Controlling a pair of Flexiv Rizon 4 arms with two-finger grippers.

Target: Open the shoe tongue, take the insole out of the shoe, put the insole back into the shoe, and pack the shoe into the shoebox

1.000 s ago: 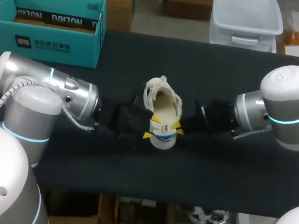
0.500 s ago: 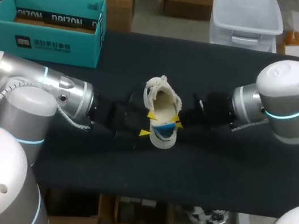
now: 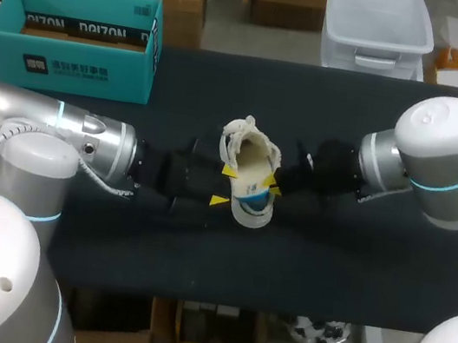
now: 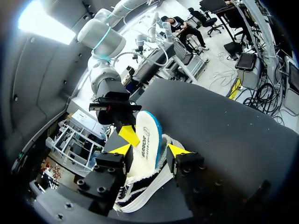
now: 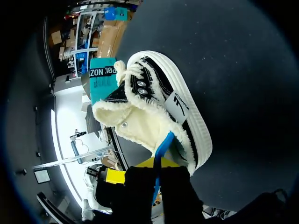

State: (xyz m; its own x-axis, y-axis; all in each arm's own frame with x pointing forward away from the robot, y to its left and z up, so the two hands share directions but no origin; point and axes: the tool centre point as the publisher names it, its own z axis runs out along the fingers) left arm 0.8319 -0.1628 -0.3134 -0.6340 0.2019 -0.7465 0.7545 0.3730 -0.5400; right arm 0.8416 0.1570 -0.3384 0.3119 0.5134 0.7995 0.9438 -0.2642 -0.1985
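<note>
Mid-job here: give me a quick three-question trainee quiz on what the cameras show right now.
1. True or false: the insole lies flat inside the shoe.
2. The right gripper is shut on: A) a lace B) the insole C) a box lid
3. Fill in: the left gripper has its fingers either side of the shoe's ___.
Key: 1 false, it stands up out of the shoe's opening; 2 B; 3 heel.
</note>
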